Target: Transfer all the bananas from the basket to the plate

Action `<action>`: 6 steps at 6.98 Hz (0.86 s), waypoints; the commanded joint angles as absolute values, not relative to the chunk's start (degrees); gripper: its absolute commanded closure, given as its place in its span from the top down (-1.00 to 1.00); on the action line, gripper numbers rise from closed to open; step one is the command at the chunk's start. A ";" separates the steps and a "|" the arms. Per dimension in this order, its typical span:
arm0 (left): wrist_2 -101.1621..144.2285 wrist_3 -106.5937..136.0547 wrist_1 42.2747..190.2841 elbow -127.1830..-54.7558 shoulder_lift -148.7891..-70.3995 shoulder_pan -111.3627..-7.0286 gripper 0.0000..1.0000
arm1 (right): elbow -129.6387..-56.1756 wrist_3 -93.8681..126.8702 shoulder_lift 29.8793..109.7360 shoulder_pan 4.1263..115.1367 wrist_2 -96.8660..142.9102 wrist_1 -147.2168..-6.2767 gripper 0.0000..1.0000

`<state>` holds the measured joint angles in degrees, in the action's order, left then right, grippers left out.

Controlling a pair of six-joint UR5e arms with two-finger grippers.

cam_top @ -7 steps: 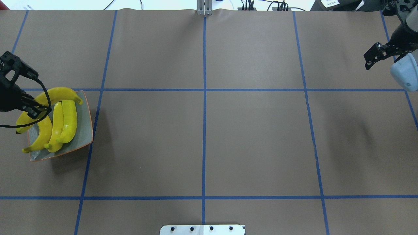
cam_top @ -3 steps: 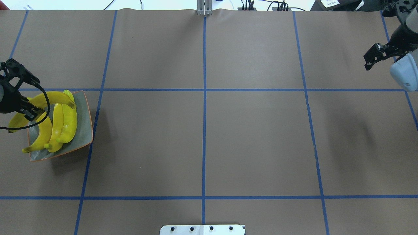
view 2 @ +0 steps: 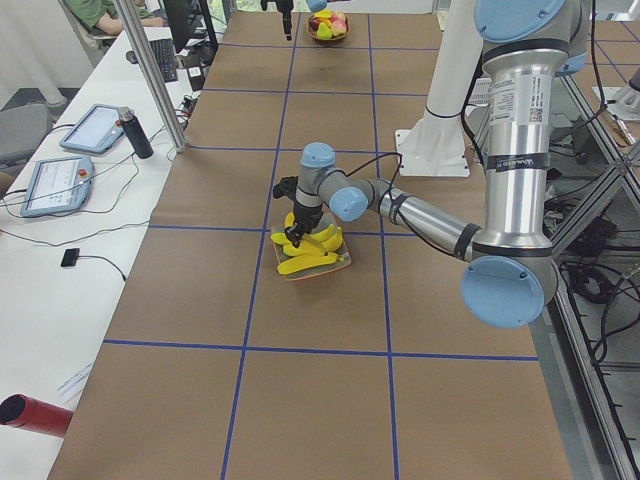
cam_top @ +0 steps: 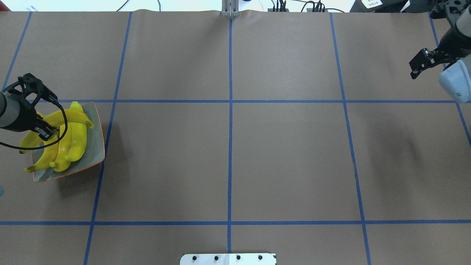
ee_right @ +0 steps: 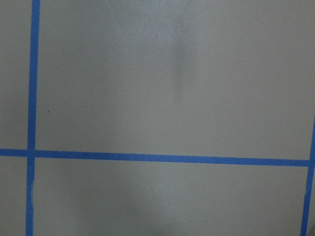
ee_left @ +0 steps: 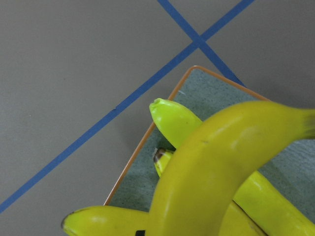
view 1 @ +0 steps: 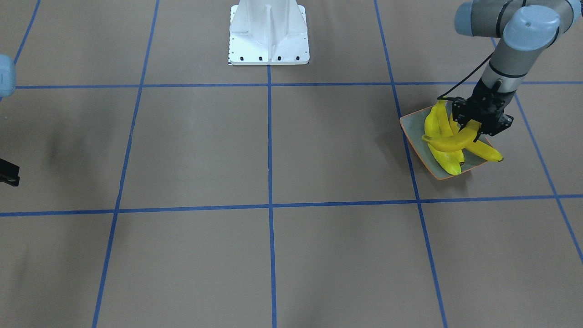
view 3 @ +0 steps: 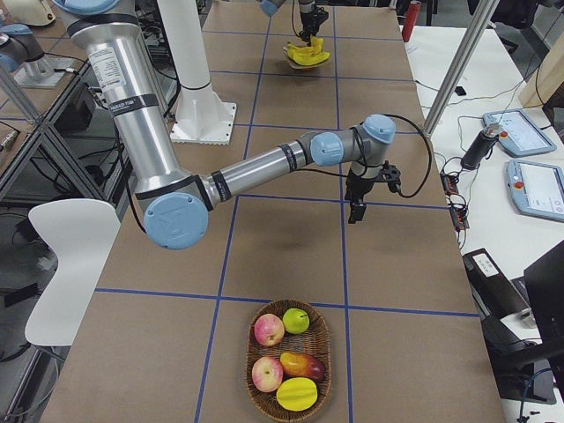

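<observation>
Plate point(cam_top: 95, 147) on blue-gridded table point(cam_top: 287, 147); desk point(view 2: 40, 330) beside

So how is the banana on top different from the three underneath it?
The top banana lies crosswise; the three lower bananas lie side by side along the plate. The top banana is held by the left gripper; nothing holds the lower bananas. The top banana is above the pile; the lower bananas lie on the plate. All four are bright yellow and curved.
</observation>
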<state>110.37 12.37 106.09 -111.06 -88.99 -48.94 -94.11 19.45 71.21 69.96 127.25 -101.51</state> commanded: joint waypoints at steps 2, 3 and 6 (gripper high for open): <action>106.99 12.57 106.08 -110.66 -89.30 -46.42 -1.00 | -94.04 19.42 71.28 69.96 127.27 -101.51 1.00; 105.92 12.48 106.08 -110.57 -89.30 -45.80 -0.94 | -93.96 19.42 71.37 69.96 127.27 -101.51 1.00; 105.82 12.13 106.52 -110.48 -89.21 -45.79 0.87 | -93.96 19.42 71.37 69.96 127.27 -101.51 1.00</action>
<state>105.92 12.23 106.22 -110.50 -89.25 -45.83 -93.96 19.42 71.36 69.96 127.27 -101.51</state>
